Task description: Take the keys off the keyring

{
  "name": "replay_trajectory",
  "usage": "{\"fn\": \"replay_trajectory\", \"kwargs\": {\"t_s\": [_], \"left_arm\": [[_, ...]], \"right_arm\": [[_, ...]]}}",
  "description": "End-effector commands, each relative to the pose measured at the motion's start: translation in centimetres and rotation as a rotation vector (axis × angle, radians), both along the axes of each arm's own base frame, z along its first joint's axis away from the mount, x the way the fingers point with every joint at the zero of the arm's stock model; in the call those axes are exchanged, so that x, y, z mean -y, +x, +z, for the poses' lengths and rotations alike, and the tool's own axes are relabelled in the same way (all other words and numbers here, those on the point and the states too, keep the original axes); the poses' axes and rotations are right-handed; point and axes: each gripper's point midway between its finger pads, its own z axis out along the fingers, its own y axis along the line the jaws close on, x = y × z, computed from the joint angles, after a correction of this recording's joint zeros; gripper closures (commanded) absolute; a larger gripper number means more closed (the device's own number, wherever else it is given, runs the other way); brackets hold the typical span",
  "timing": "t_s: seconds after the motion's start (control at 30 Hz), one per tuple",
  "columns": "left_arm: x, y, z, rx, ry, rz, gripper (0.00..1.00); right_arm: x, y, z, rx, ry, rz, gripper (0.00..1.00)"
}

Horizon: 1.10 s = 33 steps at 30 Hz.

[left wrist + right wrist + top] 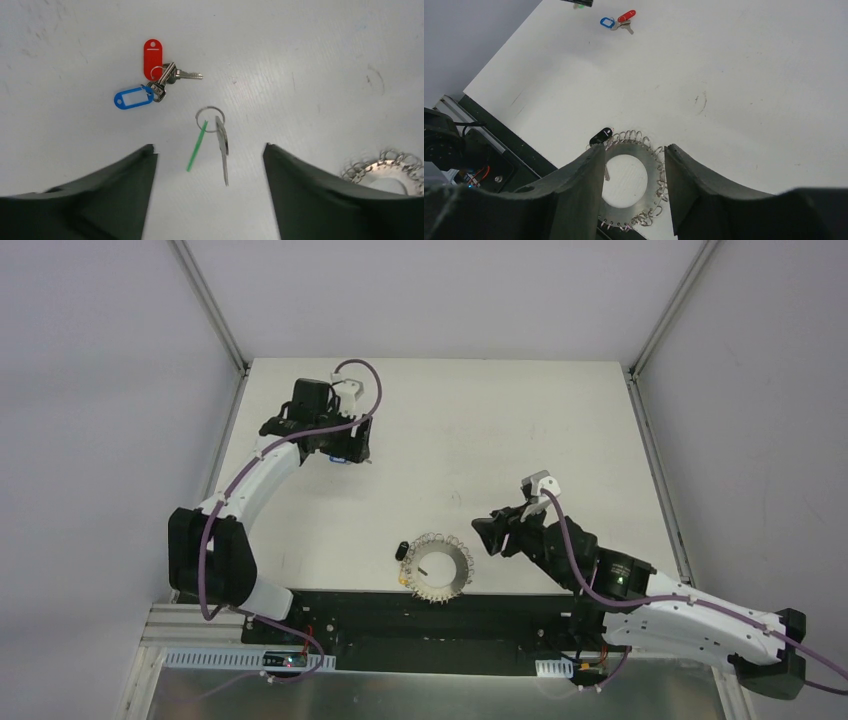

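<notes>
The keyring (441, 567), a silvery disc with a hollow centre and wire loops round its rim, lies near the table's front edge. A black-headed key (402, 548) and a yellow one (402, 580) hang on its left side. My right gripper (483, 533) is open and empty just right of it. In the right wrist view the open fingers straddle the keyring (651, 172). My left gripper (345, 452) is open at the far left. In its wrist view a green-tagged key (220, 142) on a small ring sits loose between the fingers. Red-tagged (153, 52) and blue-tagged (132, 98) keys lie beyond.
The keyring's edge also shows at the lower right of the left wrist view (385, 167). The black base rail (420, 615) runs along the table's front edge just below the keyring. Grey walls close in the table's sides and back.
</notes>
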Motion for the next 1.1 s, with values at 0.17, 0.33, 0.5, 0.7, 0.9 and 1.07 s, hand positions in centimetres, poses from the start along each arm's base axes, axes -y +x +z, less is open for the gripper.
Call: {"fn": "replay_trajectory", "kwargs": {"t_s": [0.17,0.33,0.5,0.7,0.9,1.07], "left_arm": [[1.0,-0.5,4.2,0.078,-0.203,0.04,0.01],[1.4,-1.2,7.2,0.099,-0.344,0.153,0.01],[1.7,-2.7,12.0,0.161,-0.483,0.207,0.01],[0.0,-3.8,16.2,0.318,-0.506,0.259,0.01],[-0.5,-7.1,19.8,0.51,-0.504,0.156,0.01],[-2.2,-7.6,20.7,0.58,-0.478,0.221,0.01]], "right_arm": [[1.8,1.6,3.2,-0.039,0.114,-0.188,0.01],[4.7,3.5,6.1,-0.051,0.189,-0.432,0.01],[4.7,4.4,9.6,0.03,0.13,-0.448,0.01],[3.9,5.9,13.7,0.125,0.076,-0.476,0.01],[4.2,6.4,19.8,0.23,0.108,-0.48,0.01],[4.8,6.6,21.0,0.271,0.083,-0.5,0.01]]}}
